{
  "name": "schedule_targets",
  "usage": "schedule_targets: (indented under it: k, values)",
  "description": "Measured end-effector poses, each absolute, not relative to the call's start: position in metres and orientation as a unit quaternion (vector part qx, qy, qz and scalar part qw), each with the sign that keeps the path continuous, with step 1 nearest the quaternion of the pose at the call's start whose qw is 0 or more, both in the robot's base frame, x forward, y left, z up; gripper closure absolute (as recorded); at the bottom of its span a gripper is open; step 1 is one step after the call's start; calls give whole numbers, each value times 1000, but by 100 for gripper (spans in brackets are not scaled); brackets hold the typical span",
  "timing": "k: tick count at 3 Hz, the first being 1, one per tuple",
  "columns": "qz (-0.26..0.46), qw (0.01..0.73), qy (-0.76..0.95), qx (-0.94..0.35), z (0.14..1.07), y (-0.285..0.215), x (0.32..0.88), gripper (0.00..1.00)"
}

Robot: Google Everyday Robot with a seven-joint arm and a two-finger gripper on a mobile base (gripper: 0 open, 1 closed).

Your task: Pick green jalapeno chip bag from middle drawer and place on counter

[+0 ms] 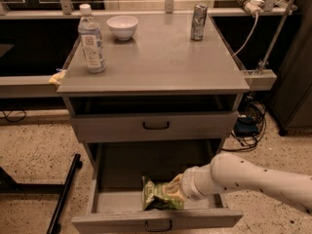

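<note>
The green jalapeno chip bag (157, 195) lies on the floor of the open middle drawer (117, 201), near its front wall. My gripper (173, 190) reaches into the drawer from the right on a white arm and sits right at the bag's right side, touching or covering it. The counter (156, 57) is the grey cabinet top above.
On the counter stand a water bottle (91, 39) at the left, a white bowl (122, 27) at the back and a can (198, 21) at the back right. The upper drawer front (156, 126) is slightly out. A black bar (63, 194) lies on the floor at left.
</note>
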State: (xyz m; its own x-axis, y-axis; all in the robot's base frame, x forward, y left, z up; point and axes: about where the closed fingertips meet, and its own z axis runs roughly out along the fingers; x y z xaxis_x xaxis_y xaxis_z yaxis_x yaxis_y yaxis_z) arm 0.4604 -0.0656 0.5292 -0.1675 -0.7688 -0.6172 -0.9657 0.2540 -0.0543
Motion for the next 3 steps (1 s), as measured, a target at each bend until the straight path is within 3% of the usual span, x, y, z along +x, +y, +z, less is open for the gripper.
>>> schedule_targets:
  k: [1,3]
  values:
    - [178,292,737,-583,518,-65,468,85]
    - [191,330,710,-592,492,-57,490,39]
